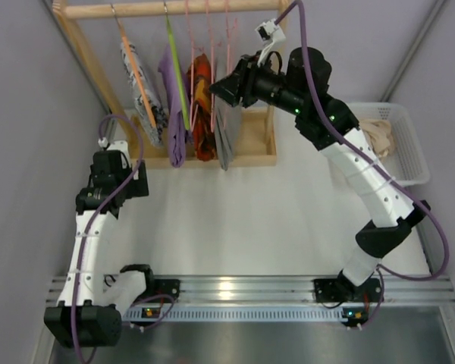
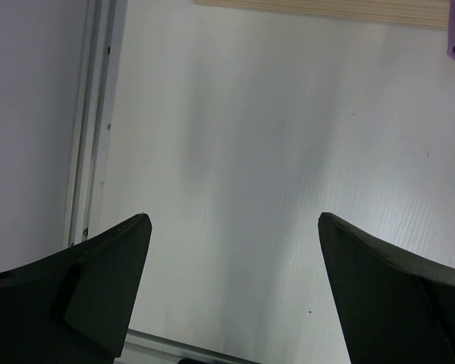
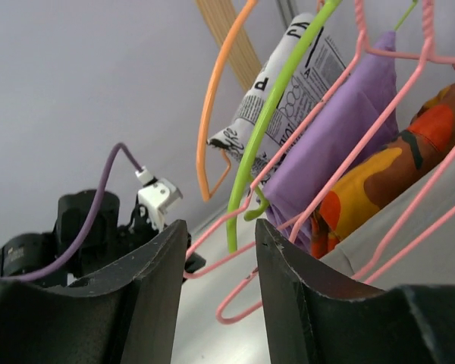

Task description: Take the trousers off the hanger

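Note:
A wooden rack (image 1: 167,9) holds several hangers with folded garments: a newsprint one (image 1: 140,95) on an orange hanger, a purple one (image 1: 174,106) on a green hanger, an orange patterned one (image 1: 202,106) and a grey one (image 1: 227,133) on pink hangers (image 1: 208,45). My right gripper (image 1: 221,87) is partly closed, right beside the grey garment's top. In the right wrist view the right gripper (image 3: 221,227) has pink hanger wires (image 3: 349,98) showing in its gap, with the grey garment (image 3: 432,243) at the right. My left gripper (image 1: 125,161) is open and empty over bare table (image 2: 233,220).
A white basket (image 1: 409,152) with beige cloth (image 1: 375,136) stands at the back right. The rack's wooden base (image 1: 250,152) lies under the garments. A grey wall closes the left side, and an aluminium rail (image 1: 227,288) runs along the near edge.

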Robot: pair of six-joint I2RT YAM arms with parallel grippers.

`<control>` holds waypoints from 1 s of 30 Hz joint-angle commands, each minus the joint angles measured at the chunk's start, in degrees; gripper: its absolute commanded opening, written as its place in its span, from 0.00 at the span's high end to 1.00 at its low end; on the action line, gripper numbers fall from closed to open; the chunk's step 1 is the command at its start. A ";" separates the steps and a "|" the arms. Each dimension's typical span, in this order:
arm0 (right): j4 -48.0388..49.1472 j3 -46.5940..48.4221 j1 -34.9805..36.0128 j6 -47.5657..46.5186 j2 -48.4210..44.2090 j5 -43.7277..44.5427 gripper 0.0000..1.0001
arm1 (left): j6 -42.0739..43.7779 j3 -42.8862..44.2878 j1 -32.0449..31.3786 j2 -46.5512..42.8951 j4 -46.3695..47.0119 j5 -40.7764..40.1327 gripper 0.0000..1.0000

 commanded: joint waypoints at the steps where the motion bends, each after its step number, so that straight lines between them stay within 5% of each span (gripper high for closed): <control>1: 3.57 2.75 0.63 4.85 2.73 5.50 0.57 | -0.19 0.71 0.40 -2.42 2.40 -1.93 0.01; 17: 6.21 3.28 0.45 5.82 7.14 11.74 0.61 | -3.71 12.83 1.63 -8.93 4.25 -1.41 0.01; 30: 5.33 5.65 0.45 4.95 4.85 9.19 0.58 | -4.32 12.58 1.54 -7.69 4.34 2.55 0.01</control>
